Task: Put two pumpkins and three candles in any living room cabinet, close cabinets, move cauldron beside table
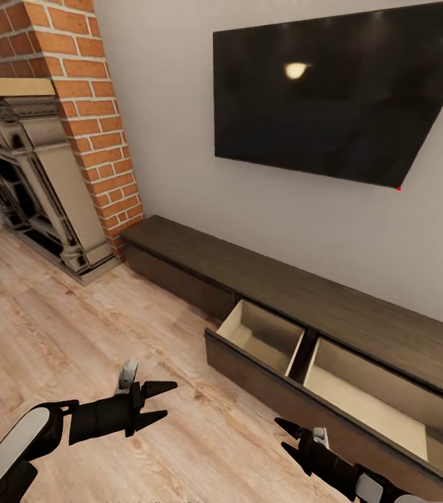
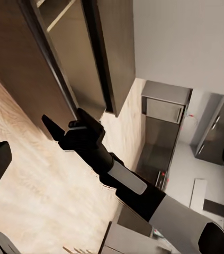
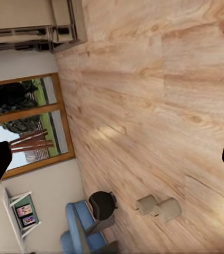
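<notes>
The cabinet point(image 1: 270, 279) runs low and dark brown along the wall under the TV, and its drawer point(image 1: 263, 381) stands pulled out with two pale compartments that look bare where I can see them. My left gripper point(image 1: 160, 402) hovers open over the floor in front of it. My right gripper point(image 1: 286, 436) is open too, just short of the drawer front, and the left wrist view shows it point(image 2: 63, 118) beside the cabinet point(image 2: 32, 63). Two candles point(image 3: 146, 203) point(image 3: 168, 210) lie side by side on the floor, near the black cauldron point(image 3: 102, 204). The pumpkins are out of view.
A red-brick fireplace point(image 1: 54, 175) stands left of the cabinet, and a black TV point(image 1: 333, 91) hangs above it. A blue sofa point(image 3: 80, 235) sits by the cauldron, with a window point(image 3: 21, 127) beyond. Light plank floor point(image 1: 61, 328) spreads before me.
</notes>
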`<state>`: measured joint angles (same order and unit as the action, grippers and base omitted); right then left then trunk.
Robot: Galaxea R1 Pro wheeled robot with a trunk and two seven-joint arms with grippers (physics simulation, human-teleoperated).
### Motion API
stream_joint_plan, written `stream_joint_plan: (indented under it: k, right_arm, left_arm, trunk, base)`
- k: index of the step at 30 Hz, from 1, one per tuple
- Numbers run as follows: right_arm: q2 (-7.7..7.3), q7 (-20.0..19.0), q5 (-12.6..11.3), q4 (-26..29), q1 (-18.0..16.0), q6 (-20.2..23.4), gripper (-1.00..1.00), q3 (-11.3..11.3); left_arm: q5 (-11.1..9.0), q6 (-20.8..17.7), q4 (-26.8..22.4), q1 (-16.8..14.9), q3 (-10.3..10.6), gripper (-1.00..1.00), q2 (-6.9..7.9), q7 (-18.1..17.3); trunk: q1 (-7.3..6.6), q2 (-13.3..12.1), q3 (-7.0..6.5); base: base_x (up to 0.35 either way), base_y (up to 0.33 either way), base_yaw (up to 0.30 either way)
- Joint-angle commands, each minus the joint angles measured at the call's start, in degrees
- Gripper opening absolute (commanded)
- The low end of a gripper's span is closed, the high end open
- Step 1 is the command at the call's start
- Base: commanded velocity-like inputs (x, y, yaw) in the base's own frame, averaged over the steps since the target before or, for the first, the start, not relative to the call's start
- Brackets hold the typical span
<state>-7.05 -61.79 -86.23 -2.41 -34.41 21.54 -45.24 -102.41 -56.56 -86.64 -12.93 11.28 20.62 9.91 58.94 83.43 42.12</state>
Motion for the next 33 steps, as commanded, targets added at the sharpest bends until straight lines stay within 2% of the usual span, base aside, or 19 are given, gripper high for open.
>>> stream_joint_plan:
  k: [1, 28, 33]
  right_arm:
    - [0.02, 0.0, -0.6, -0.1, 0.0, 0.5, 1.00, -0.5]
    - [0.19, 1.5, -0.6, -0.1, 0.0, -1.2, 1.00, -0.5]
    - [0.14, 1.5, -0.6, -0.1, 0.0, -3.5, 1.00, -0.5]
  left_arm:
    - [-0.6, 0.0, 0.0, -0.1, 0.1, 1.00, 0.03, 0.5]
    - [-0.5, 0.0, 0.1, -0.1, 0.1, 1.00, 0.12, 0.5]
    - [-0.5, 0.0, 0.1, -0.1, 0.1, 1.00, 0.12, 0.5]
  trunk:
    - [0.00, 0.0, 0.04]
    - [0.00, 0.0, 0.04]
    - [0.00, 0.0, 0.04]
  base:
    - [-0.005, 0.000, 0.292]
    - [0.000, 0.000, 0.292]
    - [0.000, 0.000, 0.292]
